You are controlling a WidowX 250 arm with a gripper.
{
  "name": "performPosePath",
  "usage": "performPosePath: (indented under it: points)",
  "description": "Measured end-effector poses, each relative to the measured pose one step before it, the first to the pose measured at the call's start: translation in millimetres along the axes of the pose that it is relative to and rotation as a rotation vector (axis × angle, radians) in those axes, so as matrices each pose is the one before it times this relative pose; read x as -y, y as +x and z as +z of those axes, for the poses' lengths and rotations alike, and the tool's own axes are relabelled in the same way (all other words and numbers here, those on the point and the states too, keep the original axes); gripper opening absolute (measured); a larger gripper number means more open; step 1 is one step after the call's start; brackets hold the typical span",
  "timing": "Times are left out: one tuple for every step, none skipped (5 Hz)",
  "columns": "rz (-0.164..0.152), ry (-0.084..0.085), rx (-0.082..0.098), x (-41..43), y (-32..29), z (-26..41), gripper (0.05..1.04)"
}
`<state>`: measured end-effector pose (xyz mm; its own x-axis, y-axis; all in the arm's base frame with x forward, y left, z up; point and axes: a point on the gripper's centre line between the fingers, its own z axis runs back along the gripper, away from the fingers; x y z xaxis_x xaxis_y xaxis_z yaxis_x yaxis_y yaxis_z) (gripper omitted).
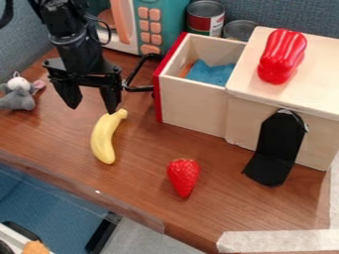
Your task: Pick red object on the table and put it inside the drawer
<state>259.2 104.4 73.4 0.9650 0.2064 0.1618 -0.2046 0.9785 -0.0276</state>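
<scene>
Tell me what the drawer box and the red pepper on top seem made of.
Drawer box: probably plain wood, matte, judging by its pale tan, flat, square-edged panels.
Red pepper: likely moulded plastic, glossy, since bright white highlights run along its ridges; coated foam is possible.

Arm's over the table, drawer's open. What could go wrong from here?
1. Wrong pick: the open black gripper hangs by the stem of the yellow toy banana, so closing here might catch that instead of the red toy strawberry.
2. Wrong red: a shiny red toy pepper lies on the wooden box top; a colour-only detector may choose it.
3. Drop-off: a low carry could clip the light wooden drawer's side wall.
</scene>
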Motion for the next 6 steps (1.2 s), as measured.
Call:
performPosePath:
  points:
    - [0.002,-0.0069,-0.0274,3.48,-4.53,-7.35,1.001]
    - [-0.1439,-0.0131,-0.0022,49.07,-9.65,-6.99,1.001]
    - [-0.0351,-0.0067,0.0383,29.63,2.58,3.53,1.001]
    - [-0.0493,0.0008,0.0303,34.27,5.3,-4.29,1.001]
    - [-0.0176,0.0069,-0.04,15.86,-7.73,-14.27,1.001]
    - [-0.0489,0.0176,-0.028,19.15,-15.93,-11.89,1.001]
